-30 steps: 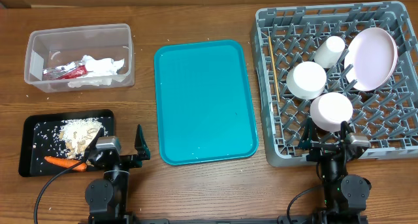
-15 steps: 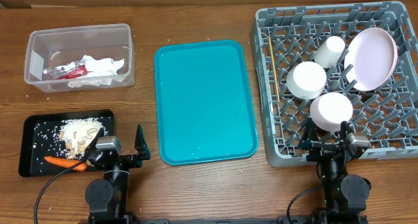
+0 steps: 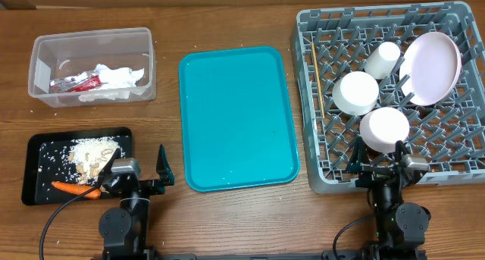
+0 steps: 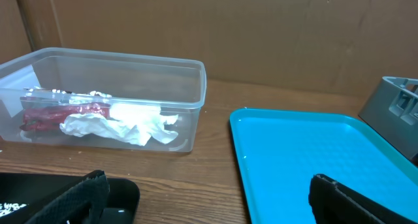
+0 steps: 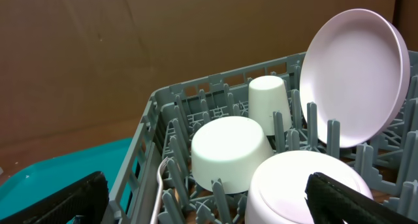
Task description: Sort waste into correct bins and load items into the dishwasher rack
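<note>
Overhead view shows both arms folded low at the near edge of the table, one on each side of the teal tray point(image 3: 235, 116). The left gripper point(image 3: 137, 170) sits just left of the tray's near corner. Its fingers are wide apart and nothing is between them. The right gripper point(image 3: 377, 158) sits right of the tray, at the near wall of the dishwasher rack point(image 3: 455, 176). Its fingers are also spread and hold nothing.

Right of the tray, the rack holds the plate point(image 3: 430, 68) standing on its edge, the cup point(image 3: 382, 59), two bowls point(image 3: 356, 92) point(image 3: 385, 128) with the bottom up, and the chopstick point(image 3: 318, 78) along the side nearest the tray. Left of the tray, at the far side, the clear tub point(image 3: 91, 34) contains the napkin point(image 3: 114, 79) and the red wrapper point(image 3: 79, 83). Left of the tray, at the near side, the black tray point(image 3: 34, 169) carries the carrot point(image 3: 74, 189) and the food bits point(image 3: 92, 155).

Left wrist view looks through the tub's wall: the napkin and the wrapper lie on its floor. Right wrist view shows the chopstick point(image 5: 160, 178) in the rack on the side toward the tray, which I can also make out from overhead.
</note>
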